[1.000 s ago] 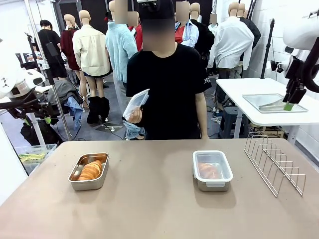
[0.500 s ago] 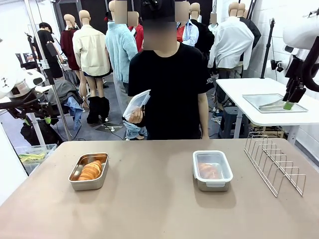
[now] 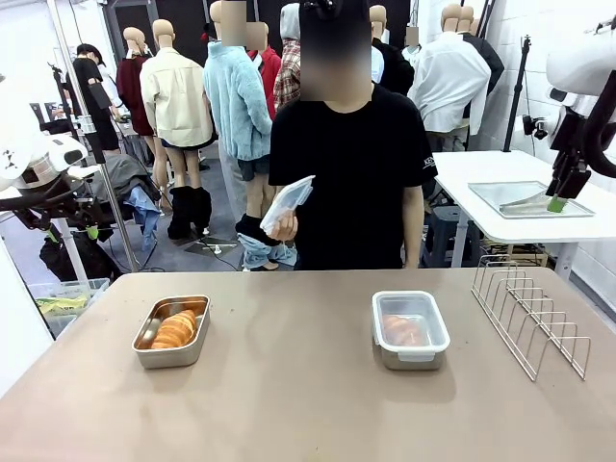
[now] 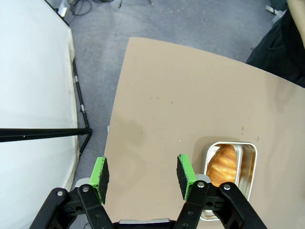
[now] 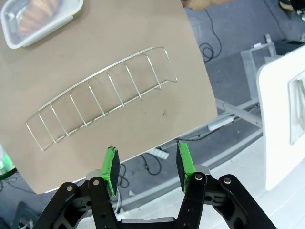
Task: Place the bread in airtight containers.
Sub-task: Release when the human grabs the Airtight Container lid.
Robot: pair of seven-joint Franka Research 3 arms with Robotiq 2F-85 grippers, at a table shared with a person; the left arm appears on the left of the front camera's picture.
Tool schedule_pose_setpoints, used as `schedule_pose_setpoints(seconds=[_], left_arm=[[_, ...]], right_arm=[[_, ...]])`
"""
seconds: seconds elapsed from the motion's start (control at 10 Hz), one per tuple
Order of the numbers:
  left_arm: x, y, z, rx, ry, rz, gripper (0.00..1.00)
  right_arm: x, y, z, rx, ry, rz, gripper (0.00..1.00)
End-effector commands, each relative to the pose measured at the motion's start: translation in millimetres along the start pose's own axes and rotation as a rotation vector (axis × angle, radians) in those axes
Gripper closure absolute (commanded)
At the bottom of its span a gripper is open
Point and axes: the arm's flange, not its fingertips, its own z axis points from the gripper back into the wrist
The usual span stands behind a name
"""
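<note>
So, a croissant roll [image 3: 175, 330] lies in the open steel tin [image 3: 171, 331] at lower left; another roll [image 3: 404, 330] sits under the clear lid of the tin [image 3: 411, 329] right of centre. The person's hand [image 3: 281, 225] holds a spare lid [image 3: 287, 201] at chest height. Left gripper [image 4: 143, 175] hangs above the table edge, jaws apart, empty. Right gripper [image 5: 147, 163] hovers beside the wire rack [image 5: 100, 99], parted, empty.

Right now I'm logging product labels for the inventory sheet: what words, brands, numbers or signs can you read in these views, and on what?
None can be read.
Person's black T-shirt sleeve: small white print, too blurred to read.
Open tin, lidded tin, its clear lid, the lid in the person's hand and the wire rack: no print visible.
</note>
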Motion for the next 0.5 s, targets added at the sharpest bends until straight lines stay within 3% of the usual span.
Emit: schedule_pose_setpoints(seconds=[0.0, 0.4], left_arm=[[0.4, 0.4, 1.8, 0.001, -0.004, 0.001, 0.25], [0.4, 0.4, 1.8, 0.001, -0.004, 0.001, 0.25]], right_arm=[[3.8, -2.7, 0.1, 0.007, -0.001, -0.02, 0.39], [3.8, -2.7, 0.1, 0.007, -0.001, -0.02, 0.39]])
